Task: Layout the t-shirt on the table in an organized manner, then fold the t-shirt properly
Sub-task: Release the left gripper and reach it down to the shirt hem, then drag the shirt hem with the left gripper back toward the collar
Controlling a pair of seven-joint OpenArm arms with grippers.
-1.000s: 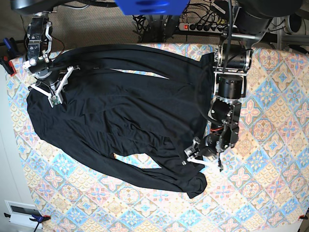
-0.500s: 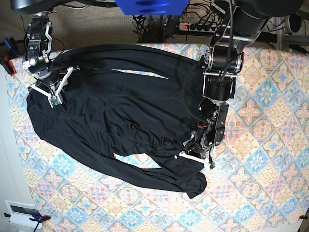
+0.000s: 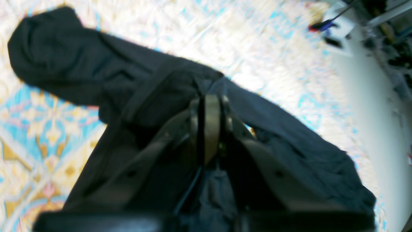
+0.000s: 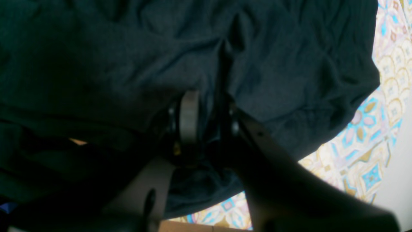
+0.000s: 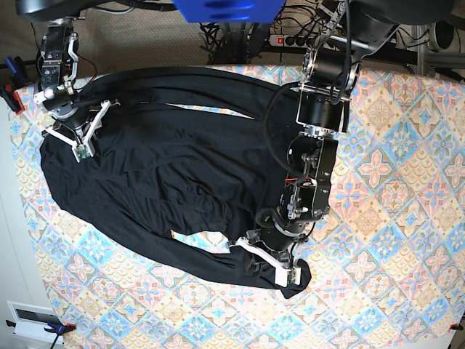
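Two grippers, only the left one pinching fabric. Left gripper (image 3: 206, 106) has its fingers pressed together on a fold of the t-shirt (image 5: 167, 167), low near the front of the table (image 5: 407, 182), right by the bunched sleeve end (image 5: 296, 278). Right gripper (image 4: 206, 119) hovers part open and empty above the same cloth at the far corner; in the base view it sits at (image 5: 78, 138). The shirt lies spread but wrinkled across the patterned table, body toward the right arm's side, one sleeve trailing along the near edge. Small gap (image 5: 211, 238) of tablecloth shows between sleeve and body.
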